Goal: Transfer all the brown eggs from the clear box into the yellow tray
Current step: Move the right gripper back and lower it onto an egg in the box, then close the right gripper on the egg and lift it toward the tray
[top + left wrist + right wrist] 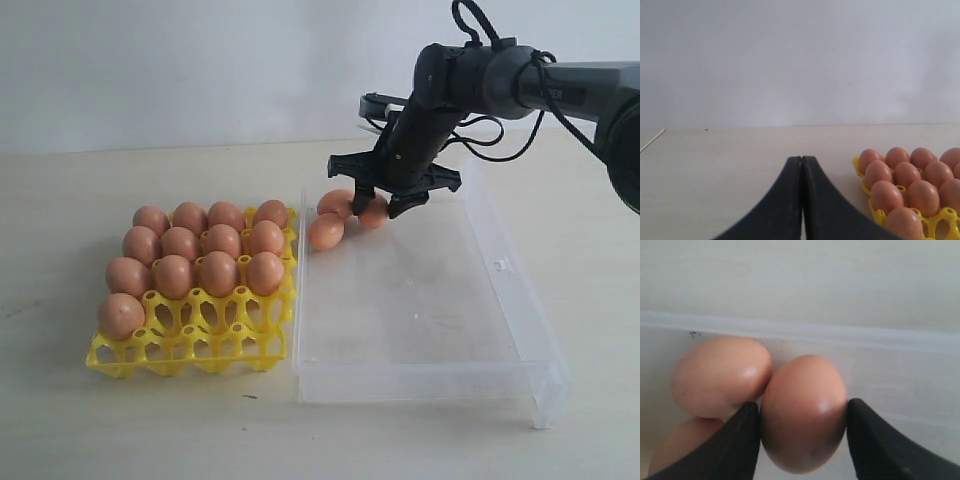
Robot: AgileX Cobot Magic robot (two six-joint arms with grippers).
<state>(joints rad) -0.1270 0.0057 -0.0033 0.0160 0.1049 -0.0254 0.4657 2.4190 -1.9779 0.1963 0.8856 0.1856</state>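
Right gripper [801, 412] | brown egg [805, 385] between jaws, touching both | in clear box [430, 310]

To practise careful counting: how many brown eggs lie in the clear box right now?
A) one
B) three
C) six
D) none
B: three brown eggs sit bunched in one far corner of the clear box, with the right pincer straddling one of them.
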